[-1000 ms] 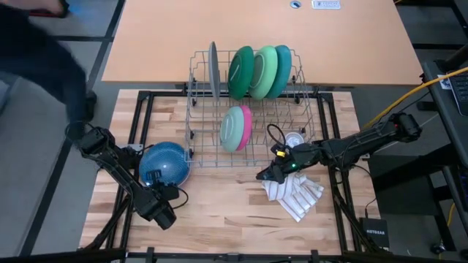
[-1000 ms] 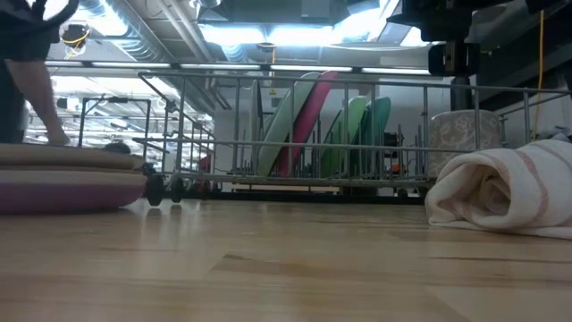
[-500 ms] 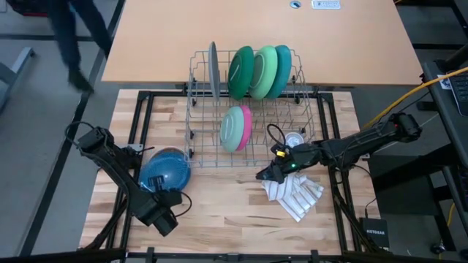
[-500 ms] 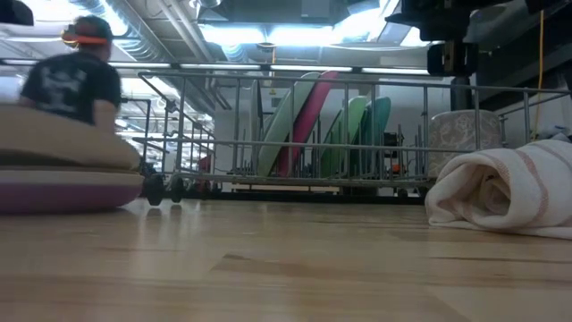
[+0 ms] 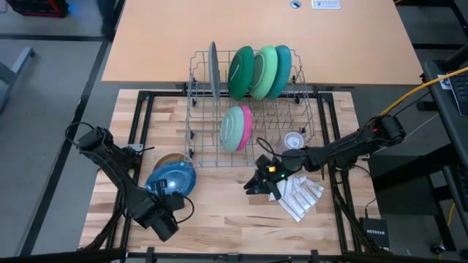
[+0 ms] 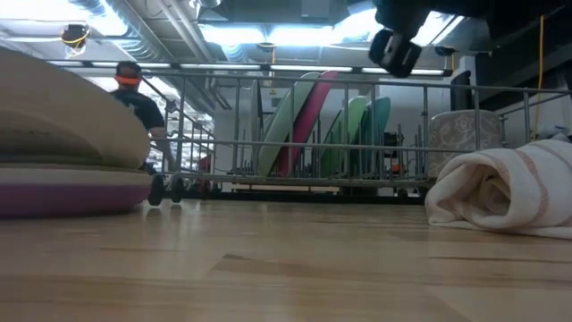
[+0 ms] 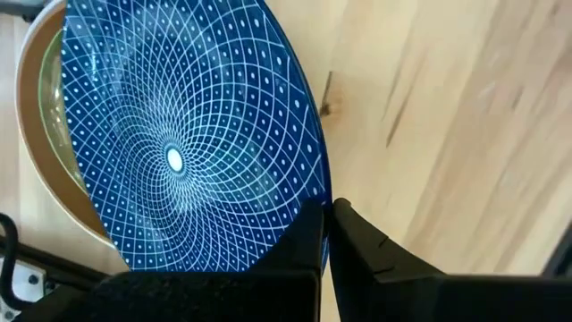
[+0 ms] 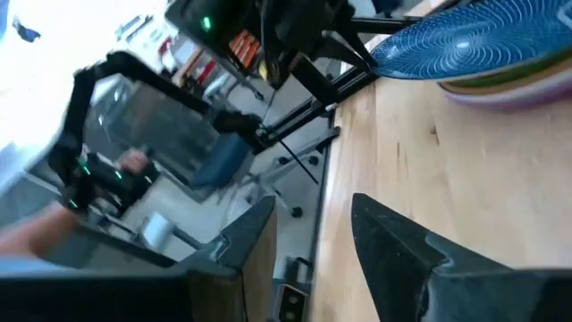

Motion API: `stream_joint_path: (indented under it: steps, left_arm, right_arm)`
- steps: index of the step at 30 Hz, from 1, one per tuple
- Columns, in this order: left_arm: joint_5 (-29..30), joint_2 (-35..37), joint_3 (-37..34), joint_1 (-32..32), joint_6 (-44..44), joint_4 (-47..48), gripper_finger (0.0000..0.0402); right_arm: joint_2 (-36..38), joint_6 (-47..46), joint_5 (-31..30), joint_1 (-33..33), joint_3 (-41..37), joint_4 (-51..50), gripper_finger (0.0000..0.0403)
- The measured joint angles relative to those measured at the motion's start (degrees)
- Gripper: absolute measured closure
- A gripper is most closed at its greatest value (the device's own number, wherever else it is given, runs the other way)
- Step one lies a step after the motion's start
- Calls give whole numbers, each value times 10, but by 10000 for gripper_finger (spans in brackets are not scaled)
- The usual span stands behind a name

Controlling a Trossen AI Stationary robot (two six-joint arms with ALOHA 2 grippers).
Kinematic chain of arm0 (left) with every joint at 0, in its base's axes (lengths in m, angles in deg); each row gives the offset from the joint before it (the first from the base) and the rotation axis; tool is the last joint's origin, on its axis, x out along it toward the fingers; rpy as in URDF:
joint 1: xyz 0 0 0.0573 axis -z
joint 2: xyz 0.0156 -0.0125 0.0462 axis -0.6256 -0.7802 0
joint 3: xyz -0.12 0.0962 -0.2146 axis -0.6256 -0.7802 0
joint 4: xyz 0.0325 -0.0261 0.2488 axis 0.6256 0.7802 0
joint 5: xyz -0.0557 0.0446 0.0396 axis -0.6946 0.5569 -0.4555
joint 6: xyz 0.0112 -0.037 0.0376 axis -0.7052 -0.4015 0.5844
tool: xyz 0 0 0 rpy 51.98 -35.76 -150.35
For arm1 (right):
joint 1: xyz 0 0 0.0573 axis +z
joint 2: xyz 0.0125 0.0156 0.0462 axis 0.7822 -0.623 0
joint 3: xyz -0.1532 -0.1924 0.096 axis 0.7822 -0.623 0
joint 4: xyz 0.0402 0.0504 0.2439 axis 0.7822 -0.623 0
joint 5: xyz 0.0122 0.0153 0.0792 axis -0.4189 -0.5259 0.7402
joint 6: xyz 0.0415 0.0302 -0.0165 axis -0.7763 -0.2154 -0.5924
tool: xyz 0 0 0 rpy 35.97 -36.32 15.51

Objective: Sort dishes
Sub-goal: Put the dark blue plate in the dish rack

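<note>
Blue patterned plate (image 5: 171,180) pinched at its rim by left gripper (image 5: 170,205), fingers (image 7: 308,240) clamped tight, tilted over stacked dishes (image 5: 167,162) near table's (image 5: 219,212) left edge. Right gripper (image 5: 252,184), fingers (image 8: 393,240) parted, empty, above mid-table beside striped cloth (image 5: 298,194).

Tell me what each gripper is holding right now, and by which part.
The left gripper is shut on the blue plate, pinching its rim. The right gripper is open over the table, holding nothing.

Glossy patterned blue plate (image 7: 179,143), wire rack (image 5: 252,109)
</note>
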Motion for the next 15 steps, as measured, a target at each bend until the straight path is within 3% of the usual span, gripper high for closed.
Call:
stream_joint_path:
  steps: [7,15]
  left_arm:
    - [1,0,12,0,3,-3,401]
    - [1,0,12,0,3,-29,401]
  right_arm:
    - [-64,56,8,0,21,32,253]
    - [-138,71,58,0,116,-18,253]
